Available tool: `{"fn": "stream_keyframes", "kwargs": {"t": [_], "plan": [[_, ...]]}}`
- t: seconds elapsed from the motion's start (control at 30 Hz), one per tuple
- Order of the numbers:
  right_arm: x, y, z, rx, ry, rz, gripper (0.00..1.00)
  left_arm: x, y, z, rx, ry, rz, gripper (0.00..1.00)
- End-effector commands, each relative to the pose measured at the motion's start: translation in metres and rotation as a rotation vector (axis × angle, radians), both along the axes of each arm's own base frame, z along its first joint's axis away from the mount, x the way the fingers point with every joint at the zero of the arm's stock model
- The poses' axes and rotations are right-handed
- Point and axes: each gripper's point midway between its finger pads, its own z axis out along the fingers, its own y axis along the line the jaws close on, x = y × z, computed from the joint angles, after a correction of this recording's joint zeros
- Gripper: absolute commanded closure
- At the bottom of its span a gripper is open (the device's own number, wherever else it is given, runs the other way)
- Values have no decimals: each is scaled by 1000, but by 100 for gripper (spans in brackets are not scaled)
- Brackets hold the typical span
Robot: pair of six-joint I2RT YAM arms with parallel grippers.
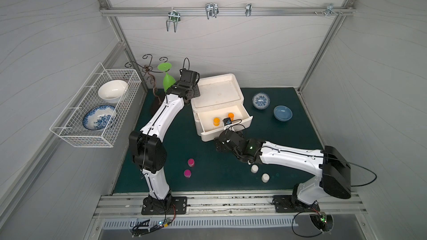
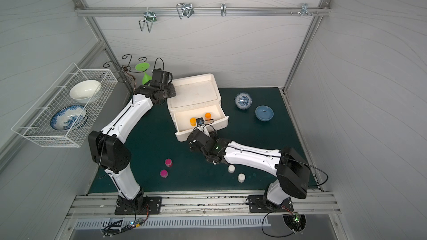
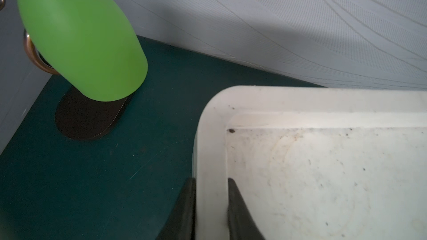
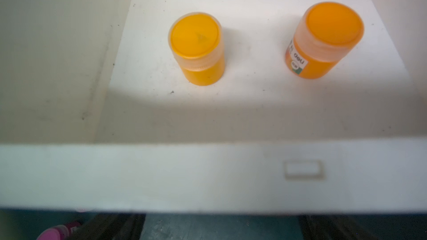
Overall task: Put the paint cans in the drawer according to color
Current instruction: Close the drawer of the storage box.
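Left arm (image 1: 161,114) and right arm (image 1: 288,156) alike, glossy white link shells (image 1: 157,183), bulky black joint housings (image 1: 147,151), thin black cables (image 1: 376,177), black screwed base plates (image 1: 164,205), green indicator light (image 1: 251,147).

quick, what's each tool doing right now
left tool: closed on the drawer chest, at its top rim
right tool: open, holding nothing, in front of the open drawer

We see the drawer (image 1: 217,98) as matt white plastic, scuffed and dirt-speckled; the worktop (image 1: 219,181) is a matt dark-green mat. The orange paint cans (image 4: 196,47) look like smooth plastic with translucent, slightly glossy lids.
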Motion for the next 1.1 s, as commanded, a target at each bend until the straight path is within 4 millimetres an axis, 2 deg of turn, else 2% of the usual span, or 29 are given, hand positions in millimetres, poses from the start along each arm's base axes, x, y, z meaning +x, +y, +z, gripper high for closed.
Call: {"fn": "stream_keyframes", "kwargs": {"t": [0.0, 0.27, 0.47, 0.6, 0.83, 0.97, 1.07], "plan": [[30, 26, 60, 193, -121, -40, 1, -29, -52, 1, -137, 72, -212, 83], [27, 45, 83, 301, -100, -4, 1, -29, -54, 2, -150, 72, -211, 83], [28, 71, 89, 344, -74, 37, 1, -29, -56, 0, -166, 80, -217, 83], [39, 77, 85, 295, -100, 41, 1, -30, -58, 1, -174, 80, -220, 83], [70, 79, 63, 283, -124, 85, 1, -30, -64, -2, -208, 92, -237, 83], [76, 79, 64, 275, -140, 87, 1, -30, -66, -4, -226, 99, -239, 83], [73, 76, 61, 243, -131, 93, 1, -29, -63, -4, -238, 100, -228, 82]]}}
